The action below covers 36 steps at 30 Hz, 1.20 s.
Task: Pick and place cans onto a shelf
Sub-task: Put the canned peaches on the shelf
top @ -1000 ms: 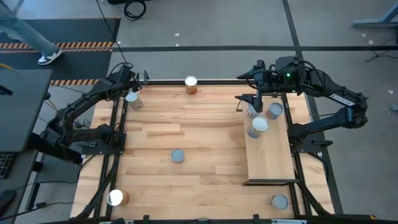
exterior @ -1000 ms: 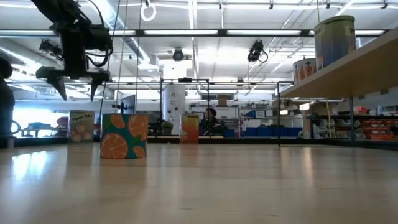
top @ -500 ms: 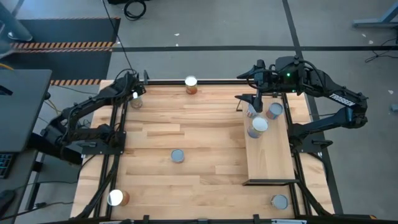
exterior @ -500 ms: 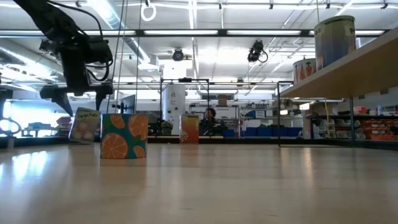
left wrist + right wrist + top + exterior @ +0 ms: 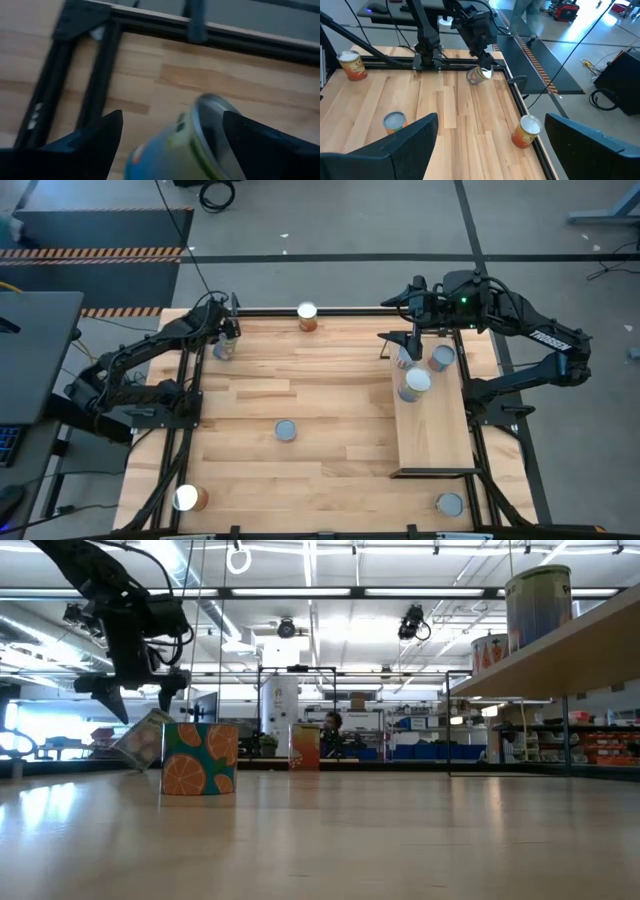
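Observation:
A can with a silvery top point(image 5: 212, 117) leans tilted at the table's far left corner point(image 5: 222, 348), its lower edge on the wood point(image 5: 143, 740). My left gripper point(image 5: 224, 336) stands open over it, one finger on either side point(image 5: 170, 145). My right gripper point(image 5: 400, 342) hangs open high above the far end of the shelf point(image 5: 435, 430), touching nothing point(image 5: 490, 145). Cans point(image 5: 441, 358) stand upright on the shelf's far end. My left gripper comes at the can from above, slanting down, its open fingers point(image 5: 90, 140) on either side of the can's upper body point(image 5: 170, 150). The can leans between them with its lower edge on the table. Which finger touches it does not show.
Other cans stand on the table: one at the far edge point(image 5: 307, 316), one in the middle point(image 5: 286, 430), one near left point(image 5: 186, 498), one near right point(image 5: 449, 504). A black frame rail point(image 5: 97, 85) runs close beside the tilted can.
My left gripper has sunk over the far left can and tipped further downward, its fingers still open. The can, upright a second ago, now leans over with its lower edge still on the table. My right arm has kept still.

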### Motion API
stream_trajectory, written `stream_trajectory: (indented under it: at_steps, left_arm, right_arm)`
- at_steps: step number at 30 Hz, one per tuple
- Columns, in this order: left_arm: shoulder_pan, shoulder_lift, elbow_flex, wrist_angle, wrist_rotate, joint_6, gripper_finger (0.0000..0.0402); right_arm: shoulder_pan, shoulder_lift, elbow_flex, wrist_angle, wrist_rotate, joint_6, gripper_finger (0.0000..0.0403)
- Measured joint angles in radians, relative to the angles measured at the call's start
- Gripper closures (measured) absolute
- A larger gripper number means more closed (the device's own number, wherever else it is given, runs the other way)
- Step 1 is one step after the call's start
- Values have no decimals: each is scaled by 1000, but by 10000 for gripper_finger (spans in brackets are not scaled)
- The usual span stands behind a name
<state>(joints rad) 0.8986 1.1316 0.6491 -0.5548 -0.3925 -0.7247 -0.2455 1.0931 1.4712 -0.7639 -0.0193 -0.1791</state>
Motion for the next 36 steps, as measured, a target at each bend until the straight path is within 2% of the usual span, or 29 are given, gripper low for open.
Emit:
stream_trajectory:
  at_steps: [10, 13, 18, 20, 25, 27, 31, 36]
  left_arm:
    - [-52, 0, 0, 15, 179, 390, 51]
    - [-65, 0, 0, 7, 287, 549, 51]
    - [-97, 0, 0, -1, 403, 853, 51]
    - [-116, 1, 22, -68, 439, 964, 51]
    - [-164, 35, 153, -322, 441, 1139, 51]
    - [-175, 49, 181, -375, 422, 1229, 51]
    - [-191, 109, 183, -388, 312, 1354, 51]
    - [-210, 193, 183, -364, 294, 1491, 51]
  right_arm:
    - [0, 0, 0, -1, 0, 7, 29]
    - [0, 0, 0, -1, 0, 27, 29]
    - [0, 1, 0, -1, 0, 32, 29]
    - [0, 2, 0, -2, 0, 54, 29]
    - [0, 2, 0, -2, 0, 108, 29]
    - [0, 2, 0, -2, 4, 109, 29]
    - [5, 8, -1, -1, 27, 108, 29]
    - [6, 24, -1, 1, 27, 123, 29]
